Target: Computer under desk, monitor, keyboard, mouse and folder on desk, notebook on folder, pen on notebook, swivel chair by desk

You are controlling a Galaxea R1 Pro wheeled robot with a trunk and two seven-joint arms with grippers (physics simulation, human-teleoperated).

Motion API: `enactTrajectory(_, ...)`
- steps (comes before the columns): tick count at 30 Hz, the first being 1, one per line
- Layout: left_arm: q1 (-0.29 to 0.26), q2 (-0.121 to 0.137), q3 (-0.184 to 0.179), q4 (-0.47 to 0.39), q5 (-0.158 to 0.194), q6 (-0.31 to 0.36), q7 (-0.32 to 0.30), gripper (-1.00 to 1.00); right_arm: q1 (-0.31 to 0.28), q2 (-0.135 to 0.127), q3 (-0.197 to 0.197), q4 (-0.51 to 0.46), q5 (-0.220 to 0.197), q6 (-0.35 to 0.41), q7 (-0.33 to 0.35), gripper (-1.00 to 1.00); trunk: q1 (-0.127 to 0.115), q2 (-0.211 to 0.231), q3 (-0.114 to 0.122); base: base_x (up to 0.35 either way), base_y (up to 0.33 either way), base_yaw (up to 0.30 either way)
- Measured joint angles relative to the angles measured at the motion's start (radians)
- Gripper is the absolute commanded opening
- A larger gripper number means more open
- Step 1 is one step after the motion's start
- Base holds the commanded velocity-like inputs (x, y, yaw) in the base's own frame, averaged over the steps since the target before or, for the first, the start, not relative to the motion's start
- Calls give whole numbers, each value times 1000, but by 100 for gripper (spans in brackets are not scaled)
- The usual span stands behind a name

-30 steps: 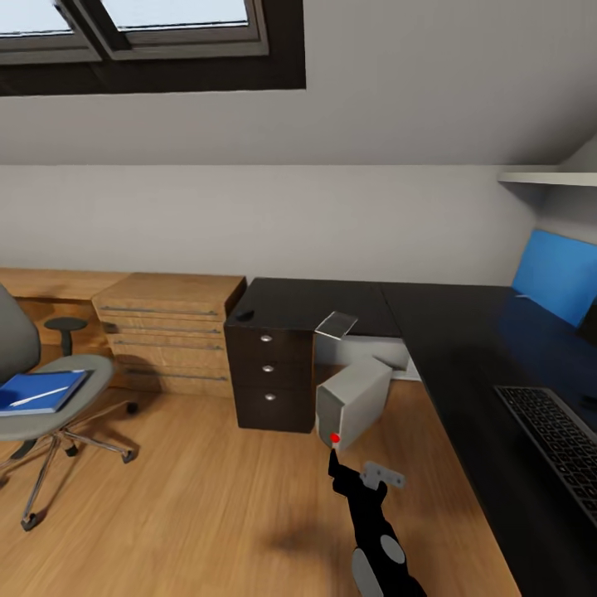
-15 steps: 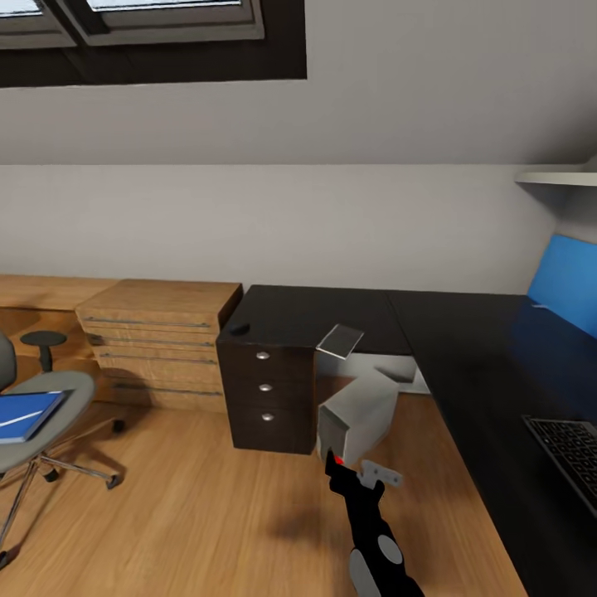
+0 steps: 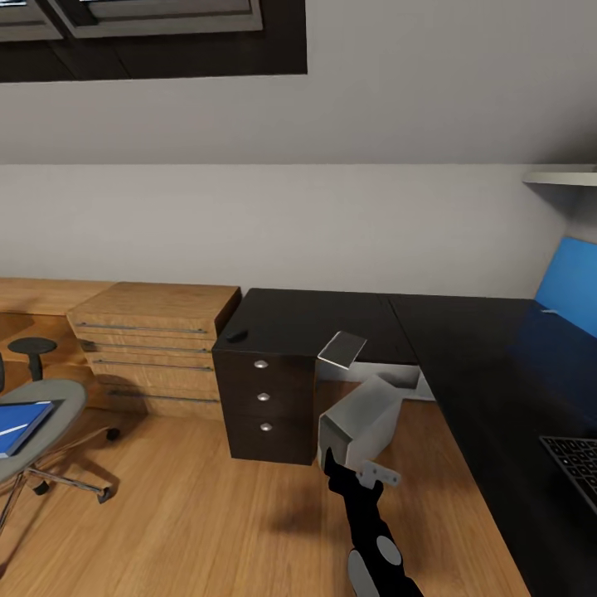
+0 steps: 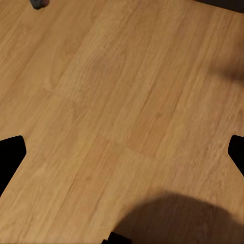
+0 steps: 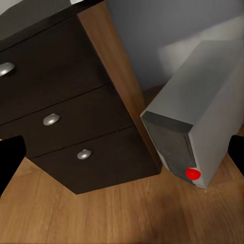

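The right arm reaches forward low over the wooden floor (image 3: 207,514), its gripper (image 3: 347,474) just short of the computer (image 3: 361,421), which stands tilted on the floor beneath the corner of the desk (image 3: 464,356), close beside the black drawer unit (image 3: 264,402). From the right wrist camera the fingertips (image 5: 11,157) sit wide apart at the picture's edges, so that gripper is spread and empty, facing the computer's dark front panel with its red button (image 5: 192,174). The left wrist camera looks straight down at bare floorboards, its two fingertips (image 4: 10,155) likewise spread with nothing between them. On the desk's near corner the notebook (image 3: 342,349) lies flat, overhanging the edge a little above the computer. The small dark lump on top of the drawer end of the desk is probably the mouse (image 3: 237,336), though it is too small to be sure. The keyboard (image 3: 576,466) shows at the far right on the desktop, near the blue back panel (image 3: 568,286). Off to the left the swivel chair (image 3: 37,414) stands well apart from the desk, the blue folder (image 3: 18,424) lying on its seat, with the light wooden drawer chest (image 3: 153,344) behind it
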Motion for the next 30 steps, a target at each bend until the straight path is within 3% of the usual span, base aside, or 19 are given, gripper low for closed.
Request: enactTrajectory(30,0,0,0,0,0,0,0,100,0,0,0,0,0,0,1,100,0,0,0,0,0,0)
